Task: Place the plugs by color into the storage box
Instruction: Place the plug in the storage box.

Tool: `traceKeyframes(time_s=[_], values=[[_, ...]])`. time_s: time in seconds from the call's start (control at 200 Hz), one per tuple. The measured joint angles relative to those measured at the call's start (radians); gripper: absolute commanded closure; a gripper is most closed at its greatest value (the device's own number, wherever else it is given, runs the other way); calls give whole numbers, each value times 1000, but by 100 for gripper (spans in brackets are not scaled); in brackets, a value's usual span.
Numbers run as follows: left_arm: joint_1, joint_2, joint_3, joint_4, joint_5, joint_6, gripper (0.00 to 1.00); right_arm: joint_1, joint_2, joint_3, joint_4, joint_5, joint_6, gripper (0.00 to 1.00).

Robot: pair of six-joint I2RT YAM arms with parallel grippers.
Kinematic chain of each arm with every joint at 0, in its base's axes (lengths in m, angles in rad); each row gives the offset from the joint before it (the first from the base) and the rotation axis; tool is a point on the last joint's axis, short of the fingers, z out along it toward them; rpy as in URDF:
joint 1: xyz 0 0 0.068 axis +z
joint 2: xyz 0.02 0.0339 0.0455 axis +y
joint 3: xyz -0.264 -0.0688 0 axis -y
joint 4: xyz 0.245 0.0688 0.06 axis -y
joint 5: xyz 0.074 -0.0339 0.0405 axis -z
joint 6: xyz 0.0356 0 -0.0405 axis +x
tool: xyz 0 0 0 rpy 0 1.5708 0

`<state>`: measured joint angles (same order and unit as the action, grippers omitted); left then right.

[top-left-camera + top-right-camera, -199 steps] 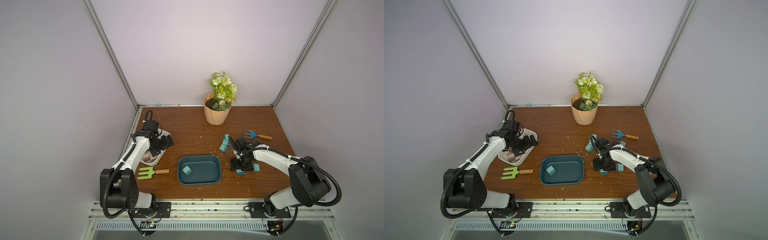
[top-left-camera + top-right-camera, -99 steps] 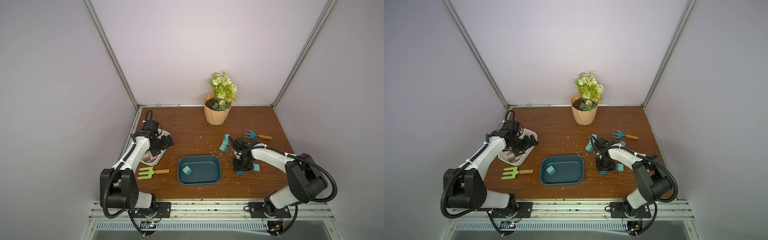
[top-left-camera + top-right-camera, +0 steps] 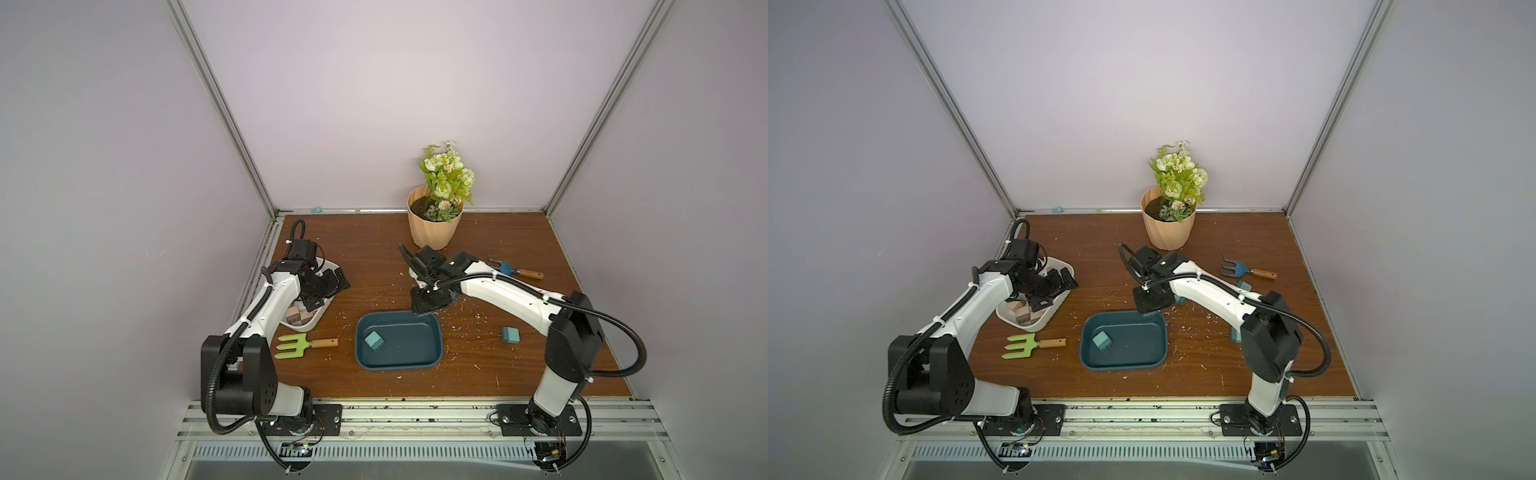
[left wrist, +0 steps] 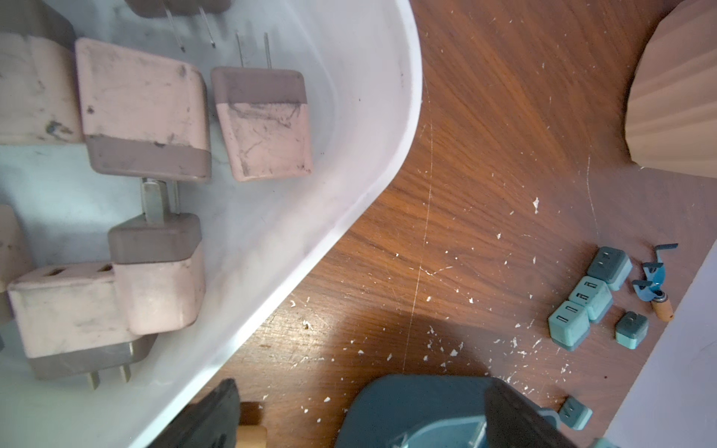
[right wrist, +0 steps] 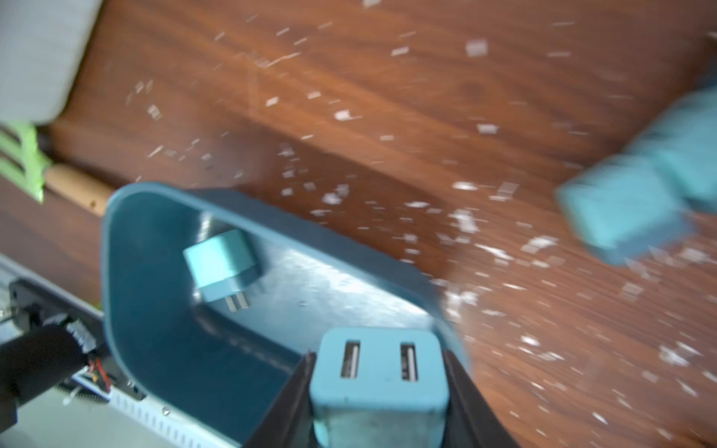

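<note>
Teal tray [image 3: 439, 345] holds one teal plug [image 3: 374, 340]. At its far rim, right pincer [image 5: 378, 360] clamps a second plug [image 5: 378, 391]; a loose plug [image 3: 510, 334] lies on the surface [image 3: 374, 249] to the right. Farther back, left pincer [image 3: 324, 289] gapes wide at white tray [image 4: 388, 155] of pink plugs [image 4: 143, 104].

The right gripper [image 3: 430, 300] has left its place to the right of the teal tray [image 3: 395, 365], where it stood low over two plugs. It now hangs over the far right corner of the tray. Its jaws, which were apart a second ago, have closed on a teal plug [image 5: 378, 380] and lifted it. At the old place only the second teal plug [image 3: 510, 334] remains.
</note>
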<state>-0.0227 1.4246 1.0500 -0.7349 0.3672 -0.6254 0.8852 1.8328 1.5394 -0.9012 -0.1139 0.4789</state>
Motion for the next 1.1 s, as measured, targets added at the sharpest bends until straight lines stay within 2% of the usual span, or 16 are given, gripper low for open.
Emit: traceKeyframes(time_s=[0.275,0.59,0.791,0.871,1.021,1.101], values=[[1,-24,-26,5,6,0,1,161,214,117,-18,-25,-2,72],[1,-43,-39,6,6,0,1,171,296,162,-21,-14,-15,74],[1,-43,-42,6,6,0,1,168,327,162,-21,7,-19,69],[1,-43,-42,6,6,0,1,168,327,162,-20,9,-19,63],[1,-43,-42,6,6,0,1,168,327,162,-20,12,-23,37],[1,-43,-42,6,6,0,1,168,327,167,-28,11,-26,31]])
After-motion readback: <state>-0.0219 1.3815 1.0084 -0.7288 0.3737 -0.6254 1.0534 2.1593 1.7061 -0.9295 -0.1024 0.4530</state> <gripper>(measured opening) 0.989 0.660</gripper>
